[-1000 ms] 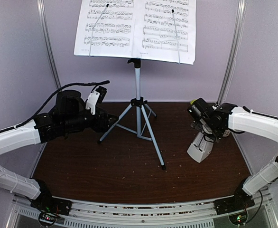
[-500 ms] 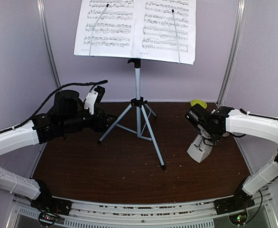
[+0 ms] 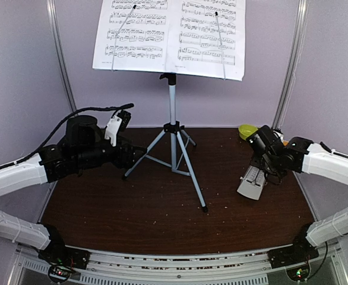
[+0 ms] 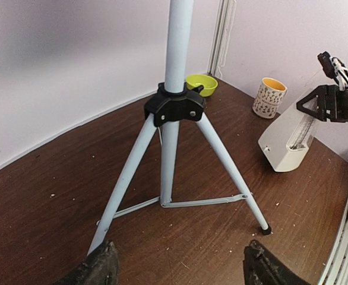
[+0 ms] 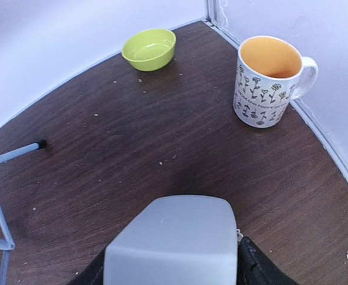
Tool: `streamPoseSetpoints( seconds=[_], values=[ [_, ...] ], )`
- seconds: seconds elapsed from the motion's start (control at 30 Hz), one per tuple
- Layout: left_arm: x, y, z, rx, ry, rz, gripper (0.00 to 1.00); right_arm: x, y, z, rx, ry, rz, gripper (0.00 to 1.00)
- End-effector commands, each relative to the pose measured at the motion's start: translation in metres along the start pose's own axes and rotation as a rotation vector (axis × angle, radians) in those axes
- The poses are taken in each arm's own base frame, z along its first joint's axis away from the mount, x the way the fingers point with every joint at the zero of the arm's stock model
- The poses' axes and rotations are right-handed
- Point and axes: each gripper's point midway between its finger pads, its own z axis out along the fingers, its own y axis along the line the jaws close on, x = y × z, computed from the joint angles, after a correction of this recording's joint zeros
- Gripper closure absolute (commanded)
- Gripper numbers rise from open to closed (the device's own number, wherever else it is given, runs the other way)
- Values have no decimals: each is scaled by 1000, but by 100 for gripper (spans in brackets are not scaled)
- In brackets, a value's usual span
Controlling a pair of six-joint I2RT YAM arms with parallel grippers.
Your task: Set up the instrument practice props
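The silver tripod music stand (image 3: 172, 107) stands at the back middle, with two sheet-music pages (image 3: 135, 32) on its desk. Its legs (image 4: 174, 107) fill the left wrist view. My left gripper (image 4: 180, 267) is open just short of the near legs, with nothing between its fingers. The white metronome (image 3: 252, 183) sits tilted on the table at the right. My right gripper (image 3: 262, 169) is shut on its upper part. In the right wrist view the metronome (image 5: 174, 243) fills the gap, and both fingers (image 5: 257, 270) press its sides.
A yellow-green bowl (image 5: 149, 49) sits at the back right corner. A white mug with an orange inside (image 5: 268, 81) stands by the right wall, just beyond the metronome. A tripod foot (image 3: 205, 209) reaches toward the table's middle front. Purple walls close in the back and sides.
My right gripper has closed onto the metronome and drawn back to the right, and the metronome has tipped over at an angle. My left arm has shifted slightly back.
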Motion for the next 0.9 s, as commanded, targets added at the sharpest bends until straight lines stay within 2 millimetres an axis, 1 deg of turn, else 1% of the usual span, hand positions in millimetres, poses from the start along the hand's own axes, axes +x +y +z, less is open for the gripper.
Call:
streamPoseSetpoints(
  seconds=[0.0,0.1,0.23,0.3,0.4,0.47,0.57,0.7,0.8,0.87],
  values=[
    [-12,-18,-1,83,-66,57,26,-33,27,-29,-234,-109,-50,59],
    [-4,-33,4,133,-64,107,27,-34,44,-48,-404,-110,-112,60],
    [13,-60,15,191,-43,204,29,-38,67,-87,-665,-138,-182,61],
    [25,-74,23,200,-11,267,30,-38,75,-101,-762,-146,-202,64],
    [39,-94,34,237,26,327,32,-32,89,-122,-895,-125,-251,67],
    [44,-107,36,277,20,347,32,-25,98,-134,-979,-97,-290,69],
    [47,-119,37,317,-8,354,32,-14,111,-152,-1112,-58,-337,73],
    [55,-133,37,343,-34,413,32,-2,119,-174,-1261,-36,-387,72],
    [59,-140,36,350,-52,440,30,1,122,-189,-1344,-35,-409,72],
    [63,-143,39,342,-39,459,26,4,123,-199,-1403,-26,-427,73]
  ],
)
